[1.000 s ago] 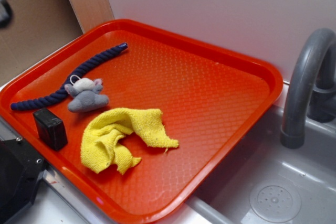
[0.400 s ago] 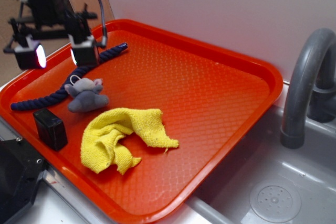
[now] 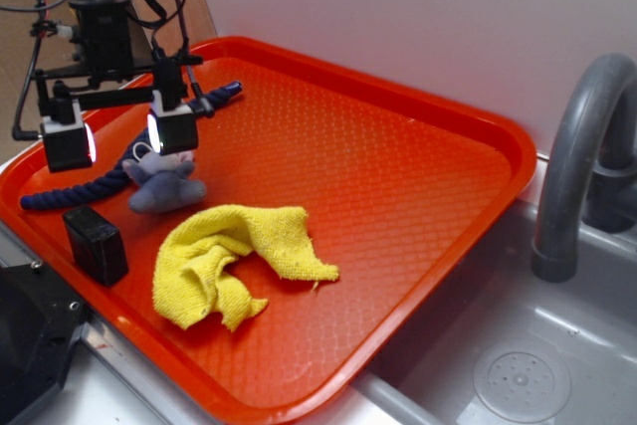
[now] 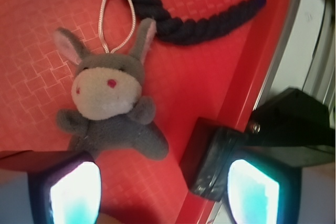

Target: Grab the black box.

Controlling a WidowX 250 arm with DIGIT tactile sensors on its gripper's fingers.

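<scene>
The red tray (image 3: 398,176) is lying beside a grey sink (image 3: 518,365); the gripper (image 3: 119,136) is hanging wide open and empty near the black box (image 3: 96,244).

Clearance around the black box (image 3: 96,244), which stands upright in the near-left corner of the red tray (image 3: 398,206). Gripper (image 3: 121,138) is above the tray with its fingers spread wide, one fingertip (image 3: 68,143) over the tray's left part, the other over the grey plush toy (image 3: 165,184). Above the box the space is free. Toward the tray's middle, the plush toy lies near the box with bare tray between them; the blue rope (image 3: 119,171) runs behind both. The yellow cloth (image 3: 234,259) lies to the box's right, apart from it. The tray rim and a large black object (image 3: 30,330) crowd the box's near-left side.
</scene>
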